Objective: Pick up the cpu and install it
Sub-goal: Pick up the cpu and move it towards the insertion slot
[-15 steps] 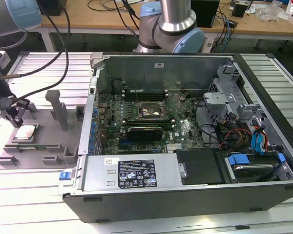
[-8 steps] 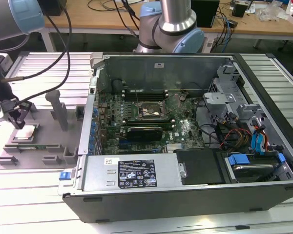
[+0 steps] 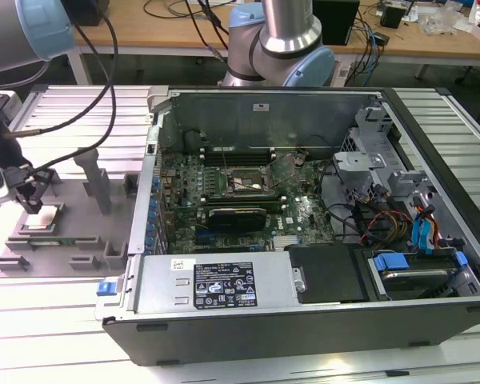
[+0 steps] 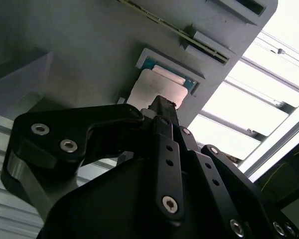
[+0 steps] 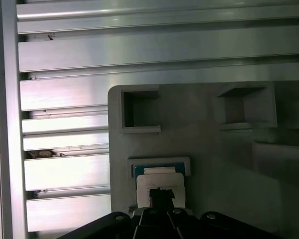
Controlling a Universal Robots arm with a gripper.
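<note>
The cpu point(image 3: 44, 218) is a small square chip with a pale metal top. It lies flat in a pocket of a grey holder plate point(image 3: 72, 236) at the exterior view's left, outside the computer case. My gripper point(image 3: 30, 202) hangs just over it. In both wrist views the black fingertips point(image 4: 162, 103) come together to one narrow tip above the cpu point(image 4: 148, 85), with nothing between them. The first wrist view has the cpu point(image 5: 159, 175) in its teal-edged pocket right beyond the gripper point(image 5: 162, 195). The open motherboard socket point(image 3: 248, 182) sits inside the case.
The open computer case point(image 3: 304, 312) lies on the slatted aluminium table point(image 3: 48, 320). Grey posts point(image 3: 92, 180) rise from the holder plate beside the gripper. Cables point(image 3: 96, 96) trail from the arm. Drives and wiring point(image 3: 400, 240) fill the case's right side.
</note>
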